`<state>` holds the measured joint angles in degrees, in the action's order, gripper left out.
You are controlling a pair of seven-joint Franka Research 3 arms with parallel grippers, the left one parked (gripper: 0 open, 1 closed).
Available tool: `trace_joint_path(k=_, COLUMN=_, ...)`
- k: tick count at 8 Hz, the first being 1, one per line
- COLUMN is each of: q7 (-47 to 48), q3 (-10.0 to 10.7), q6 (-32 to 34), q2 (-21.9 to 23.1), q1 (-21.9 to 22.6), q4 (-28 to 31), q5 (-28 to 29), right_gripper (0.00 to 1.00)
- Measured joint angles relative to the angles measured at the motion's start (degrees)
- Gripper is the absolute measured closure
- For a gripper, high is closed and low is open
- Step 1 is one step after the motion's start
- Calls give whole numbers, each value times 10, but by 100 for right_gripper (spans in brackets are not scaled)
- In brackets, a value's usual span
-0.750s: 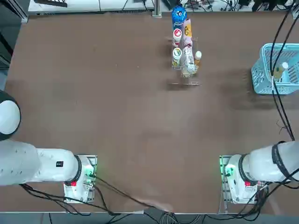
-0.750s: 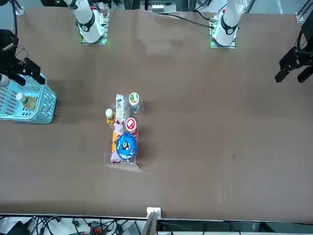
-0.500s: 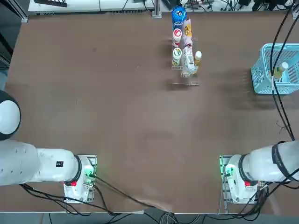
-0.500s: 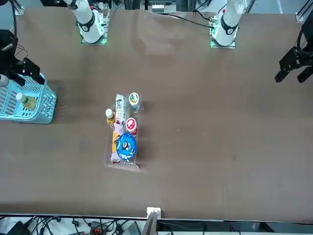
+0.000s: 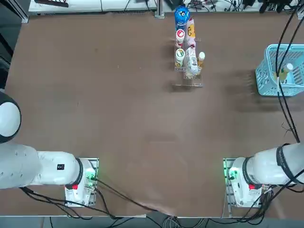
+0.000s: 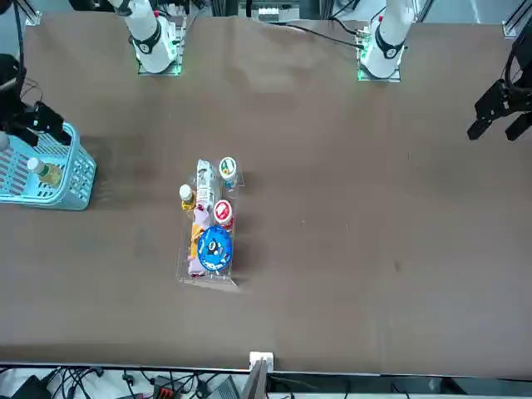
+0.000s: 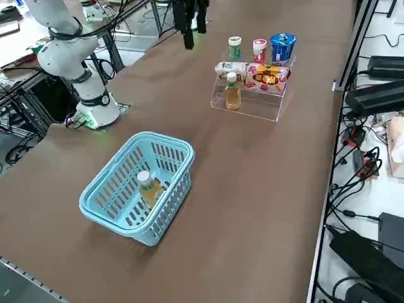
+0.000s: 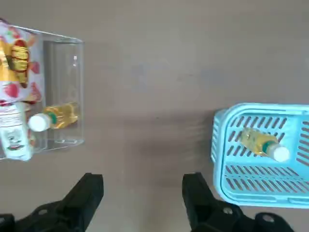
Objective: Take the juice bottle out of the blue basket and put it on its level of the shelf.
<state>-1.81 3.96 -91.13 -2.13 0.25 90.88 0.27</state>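
Your right claw point(image 8: 143, 200) hung open above the desk point(image 8: 145, 96); the juice bottle point(image 8: 263, 144) lay in the blue basket point(image 8: 227, 164).

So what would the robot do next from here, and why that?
Probably swing the open right end effector sideways until it sits over the blue basket and then lower it. The juice bottle lies in the basket, untouched, and the end effector hangs above bare table between the basket and the shelf.
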Motion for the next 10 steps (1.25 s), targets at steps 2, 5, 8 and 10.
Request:
trace_joint_path(k=2, q7=-3, q3=3, q6=-16, q2=-25, q1=-51, q4=8, q5=-6, right_gripper=0)
trace_joint_path(k=5, q7=-26, q3=7, q6=-122, q2=-38, q1=-139, q4=78, q5=-10, right_gripper=0)
trace_joint_path(k=8, q7=-35, q3=7, q6=-183, q2=-43, q1=-202, q4=140, q5=-36, right_gripper=0)
trace_joint_path(k=10, q7=-35, q3=7, q6=-240, q2=-43, q1=-225, q4=176, q5=-56, right_gripper=0)
